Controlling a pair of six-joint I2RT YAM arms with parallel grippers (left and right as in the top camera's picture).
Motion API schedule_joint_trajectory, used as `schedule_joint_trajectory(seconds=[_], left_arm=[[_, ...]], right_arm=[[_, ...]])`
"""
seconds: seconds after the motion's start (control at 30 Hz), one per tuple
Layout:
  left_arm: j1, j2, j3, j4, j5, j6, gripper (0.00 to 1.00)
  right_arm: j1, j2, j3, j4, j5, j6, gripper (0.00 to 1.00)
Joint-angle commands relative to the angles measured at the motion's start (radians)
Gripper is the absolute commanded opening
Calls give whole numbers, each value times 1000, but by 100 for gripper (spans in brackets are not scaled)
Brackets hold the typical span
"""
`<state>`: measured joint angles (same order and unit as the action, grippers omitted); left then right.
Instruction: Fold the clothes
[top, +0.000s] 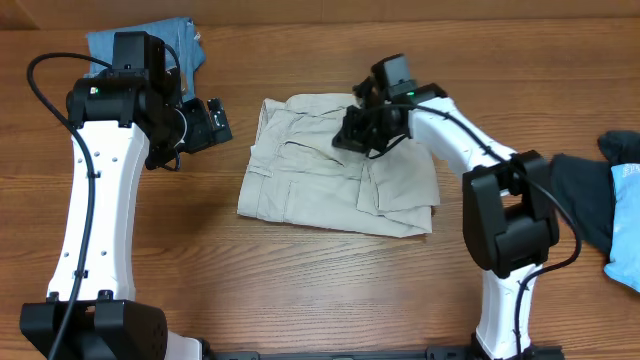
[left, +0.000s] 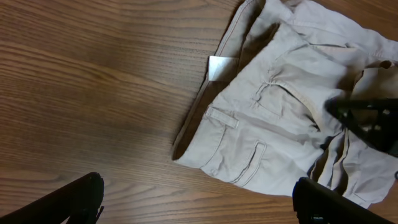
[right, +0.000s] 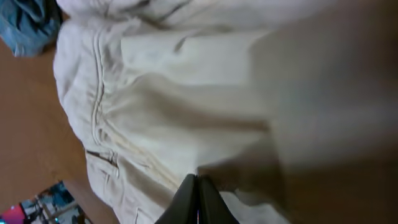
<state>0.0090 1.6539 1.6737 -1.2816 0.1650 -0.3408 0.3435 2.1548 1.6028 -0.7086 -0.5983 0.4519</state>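
The cream-beige shorts (top: 300, 175) lie partly folded on the middle of the wooden table, waistband to the left. My right gripper (top: 358, 135) sits on their upper right part. In the right wrist view its fingers (right: 198, 183) are pressed together at a fold of the shorts (right: 174, 81), pinching the cloth. Just left of the waistband hovers my left gripper (top: 218, 122), jaws wide apart and empty. In the left wrist view it (left: 199, 202) hangs over bare wood, with the shorts (left: 273, 112) ahead and the right gripper (left: 367, 118) dark at their right side.
A blue denim piece (top: 190, 45) lies at the back left behind the left arm, also seen as denim (right: 25, 22) in the right wrist view. A dark garment (top: 580, 190) and a light-blue piece (top: 625, 185) lie at the right edge.
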Motion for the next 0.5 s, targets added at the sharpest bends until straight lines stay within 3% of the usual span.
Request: schedule_joint_trajectory(seconds=[0.0,0.17,0.3,0.47], left_arm=[[2,8,-3,-8,12,4,100],[2,8,-3,-8,12,4,100],[2,8,-3,-5,12,4,100],[2,8,-3,-9,12,4,100]], right_arm=[[-6,-33,8,-64,39,-11,4],[-163,-389,29,-299,229,-66,4],[-250,-447,-6,-422,317,-71,4],[-250,-439,-339,-130,190,-50,4]])
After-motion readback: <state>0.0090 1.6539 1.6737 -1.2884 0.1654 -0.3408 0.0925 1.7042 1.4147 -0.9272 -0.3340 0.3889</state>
